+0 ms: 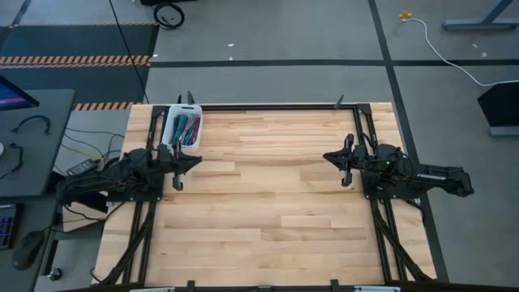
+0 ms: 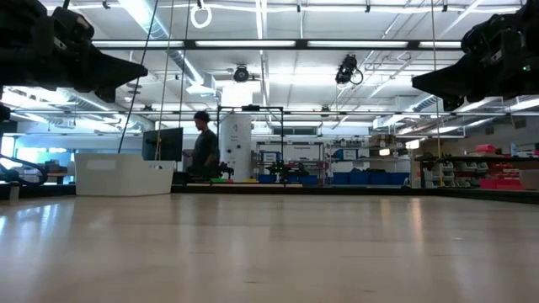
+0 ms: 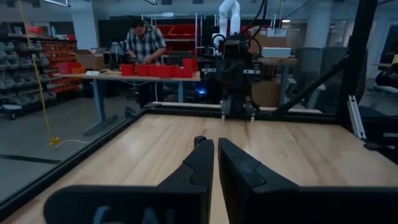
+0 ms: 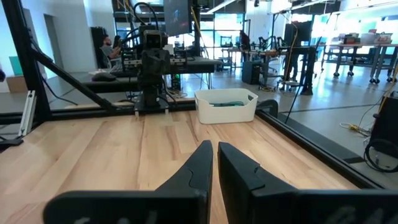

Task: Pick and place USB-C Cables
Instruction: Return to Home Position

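Observation:
Several coiled USB-C cables in green, teal and purple lie in a white bin at the table's far left corner; the bin also shows in the right wrist view and the low view. My left gripper is shut and empty, held above the table just on the near side of the bin. My right gripper is shut and empty above the table's right side. Each shows shut in its own wrist view, left and right.
The wooden table has a black frame rail along its far edge and arm mounts at both sides. A person works at a bench beyond the table.

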Tool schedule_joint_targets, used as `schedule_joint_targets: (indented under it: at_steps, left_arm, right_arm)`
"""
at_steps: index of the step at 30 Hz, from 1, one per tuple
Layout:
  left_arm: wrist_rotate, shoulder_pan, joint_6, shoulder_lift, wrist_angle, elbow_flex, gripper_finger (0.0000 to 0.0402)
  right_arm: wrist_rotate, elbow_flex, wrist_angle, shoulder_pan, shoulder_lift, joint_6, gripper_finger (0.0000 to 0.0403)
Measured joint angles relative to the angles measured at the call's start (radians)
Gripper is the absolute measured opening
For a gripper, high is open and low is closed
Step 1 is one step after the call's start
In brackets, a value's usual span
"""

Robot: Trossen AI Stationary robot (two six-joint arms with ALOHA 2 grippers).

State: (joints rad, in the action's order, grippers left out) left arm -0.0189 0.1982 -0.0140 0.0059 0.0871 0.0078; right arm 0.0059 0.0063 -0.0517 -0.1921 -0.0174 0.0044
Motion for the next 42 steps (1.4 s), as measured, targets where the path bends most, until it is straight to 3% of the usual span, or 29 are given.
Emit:
schedule_joint_targets:
  at_steps: [11, 42]
  left_arm:
    - [0.003, 0.000, -0.001, 0.000, 0.003, 0.000, 0.0019]
    - [0.003, 0.000, -0.001, 0.000, 0.006, -0.001, 0.0036]
  right_arm:
    - [0.000, 0.000, 0.000, 0.000, 0.000, 0.000, 0.0031]
    - [0.000, 0.000, 0.000, 0.000, 0.000, 0.000, 0.0031]
